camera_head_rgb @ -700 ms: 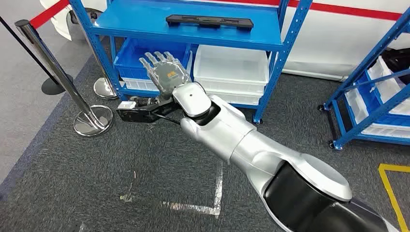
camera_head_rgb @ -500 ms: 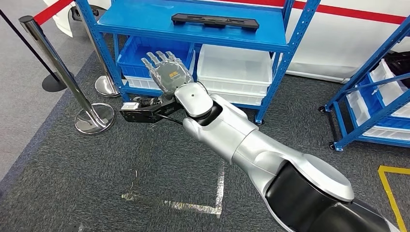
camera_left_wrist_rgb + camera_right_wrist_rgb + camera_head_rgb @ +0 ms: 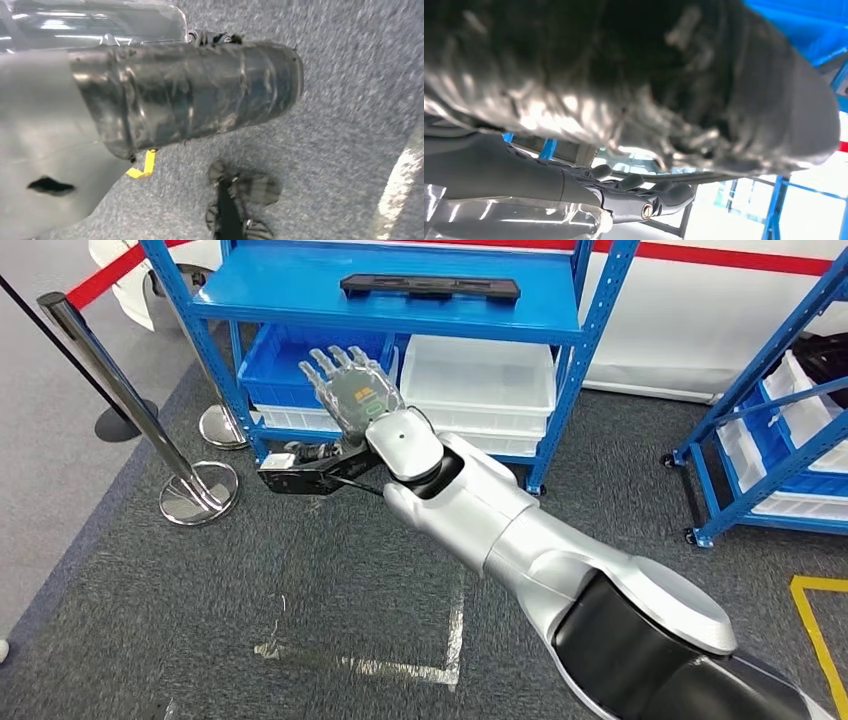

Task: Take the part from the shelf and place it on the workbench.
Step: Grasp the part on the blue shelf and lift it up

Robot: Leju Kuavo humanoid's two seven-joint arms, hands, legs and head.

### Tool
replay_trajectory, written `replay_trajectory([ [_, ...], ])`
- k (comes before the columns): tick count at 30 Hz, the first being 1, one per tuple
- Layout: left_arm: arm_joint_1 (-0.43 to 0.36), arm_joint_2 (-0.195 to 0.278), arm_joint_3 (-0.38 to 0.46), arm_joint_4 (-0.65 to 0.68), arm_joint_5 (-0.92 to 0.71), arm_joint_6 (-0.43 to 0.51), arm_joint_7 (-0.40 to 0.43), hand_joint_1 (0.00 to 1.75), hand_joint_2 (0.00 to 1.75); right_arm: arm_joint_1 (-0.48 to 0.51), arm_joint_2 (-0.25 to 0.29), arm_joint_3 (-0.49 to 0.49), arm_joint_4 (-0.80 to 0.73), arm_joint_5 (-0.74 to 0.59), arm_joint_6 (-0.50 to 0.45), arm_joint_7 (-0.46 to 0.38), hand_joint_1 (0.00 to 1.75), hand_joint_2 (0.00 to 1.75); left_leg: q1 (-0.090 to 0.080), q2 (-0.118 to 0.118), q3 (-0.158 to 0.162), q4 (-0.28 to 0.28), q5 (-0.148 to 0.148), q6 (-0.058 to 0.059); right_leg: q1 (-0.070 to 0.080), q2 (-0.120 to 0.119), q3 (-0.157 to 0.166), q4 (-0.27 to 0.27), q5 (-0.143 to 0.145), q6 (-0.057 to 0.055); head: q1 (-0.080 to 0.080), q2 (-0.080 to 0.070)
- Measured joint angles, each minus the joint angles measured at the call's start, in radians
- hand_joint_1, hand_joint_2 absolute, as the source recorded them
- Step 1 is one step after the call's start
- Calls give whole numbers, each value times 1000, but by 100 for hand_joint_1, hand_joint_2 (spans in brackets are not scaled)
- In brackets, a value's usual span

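right hand [image 3: 350, 390] open, fingers [image 3: 330, 362] spread below shelf edge [image 3: 385, 325], part [image 3: 430, 286] above

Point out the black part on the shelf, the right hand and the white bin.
black part [image 3: 430, 286], head view, middle of its top face.
right hand [image 3: 352, 398], head view, back of the hand, empty, fingers apart.
white bin [image 3: 480, 405], head view, its front wall.

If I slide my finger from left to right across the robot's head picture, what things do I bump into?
Shiny metal post → right robot hand → white bin on the lower shelf → second blue rack → yellow floor line.
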Motion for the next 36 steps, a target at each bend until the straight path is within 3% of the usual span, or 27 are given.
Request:
replay_trajectory([
  [2, 2, 2, 0, 0, 0, 9, 0, 0, 0, 6, 0, 0, 0, 6, 5, -2, 0, 0, 2, 0, -46, 96, -31, -7, 1, 1, -2, 4, -1, -1, -1, 0],
  [3, 3, 2, 0, 0, 0, 13, -1, 0, 0, 9, 0, 0, 0, 9, 7, -2, 0, 0, 3, 0, -46, 95, -19, -11, 1, 2, -4, 8, -3, 0, -1, 0],
  [5, 4, 4, 0, 0, -1, 20, -4, 0, 0, 11, 0, 0, 0, 14, 9, -3, 0, 0, 6, 2, 7, -11, 42, -16, -2, 3, -8, 22, -10, 6, -1, 0],
  [7, 1, 6, 0, 0, -2, 24, -5, 0, 0, 9, -1, 0, 0, 17, 8, -3, 0, 0, 4, 1, 64, -115, 74, -12, 1, 4, -17, 40, -20, 15, -2, 0],
  [12, 1, 6, 0, 0, -3, 26, -6, 0, 0, 9, -2, 0, 0, 19, 8, -6, 0, 0, 3, -2, 71, -138, 75, 20, 5, 5, -32, 62, -32, 34, -2, 0],
  [14, 0, 6, 0, 0, -3, 26, -6, 0, 0, 9, -4, 0, 0, 17, 7, -6, 0, 0, 5, -1, 72, -141, 77, 31, 1, 5, -65, 134, -75, 45, 0, 0],
  [16, 1, 6, 0, 0, -3, 26, -7, 0, 0, 12, -6, 0, 1, 16, 7, -6, 0, 0, 5, -1, 72, -142, 76, 37, -3, 4, -127, 262, -129, 52, 1, 0],
  [17, 1, 6, 0, 0, -4, 27, -7, 0, 0, 15, -7, 0, 1, 16, 8, -7, 0, 0, 5, -1, 73, -142, 76, 38, -5, 4, -152, 310, -141, 53, 1, 0],
  [18, 1, 6, 0, 0, -6, 28, -9, 0, 0, 19, -9, 0, 1, 16, 8, -8, 0, 0, 5, -1, 74, -142, 75, 38, -6, 4, -164, 326, -134, 52, 1, 0],
  [19, 1, 6, 0, 0, -9, 30, -12, 0, 0, 22, -11, 0, 1, 16, 8, -8, 0, 0, 5, -2, 75, -142, 74, 38, -7, 4, -156, 303, -110, 50, 1, 0],
  [21, 0, 6, 0, 0, -16, 37, -20, 0, 0, 23, -12, 0, 1, 18, 7, -10, 0, 0, 5, -4, 80, -142, 71, 35, -4, 5, -100, 174, -41, 38, 1, 0],
  [23, -1, 6, 0, 0, -18, 41, -27, 0, 0, 21, -13, 0, 1, 21, 7, -12, 0, 0, 3, -4, 82, -145, 69, 26, 2, 5, -50, 67, -9, 28, 0, 0],
  [25, -1, 6, 0, 0, -19, 42, -30, 0, 0, 20, -15, 0, 1, 22, 7, -12, 0, 0, 1, -3, 84, -152, 70, 13, 6, 7, -37, 41, -10, 24, 0, 0],
  [28, -1, 6, 0, 0, -19, 43, -30, 0, 0, 18, -18, 0, 1, 23, 7, -13, 0, 0, 3, 0, 79, -135, 54, 0, -3, 6, -20, 19, -3, 13, -2, 0],
  [30, -2, 7, 0, 0, -18, 43, -30, 0, 0, 17, -19, 0, 1, 25, 6, -14, 0, 0, 3, 1, 35, -44, 10, -3, -3, 5, -12, 13, -4, 6, -2, 0],
  [32, 0, 9, 0, 0, -19, 43, -30, 0, 0, 21, -19, 0, 2, 26, 6, -15, 0, 0, 4, 0, -31, 73, -28, -7, 0, 5, -10, 14, -8, 1, -2, 0],
  [33, 1, 9, 0, 0, -19, 43, -30, 0, 0, 24, -20, 0, 2, 28, 6, -15, 0, 0, 4, 1, -51, 100, -26, -9, 1, 6, -9, 17, -10, -1, -2, 0],
  [34, 2, 10, 0, 0, -19, 43, -30, 0, 0, 26, -21, 0, 2, 29, 6, -15, 0, 0, 4, 1, -53, 90, -6, -10, 1, 7, -8, 20, -14, -1, -2, 0],
  [36, 3, 11, 0, 0, -20, 43, -30, 0, 0, 28, -22, 0, 2, 33, 6, -15, 0, 0, 4, 3, -10, -21, 64, -11, -1, 9, -7, 34, -26, 5, -2, 0],
])
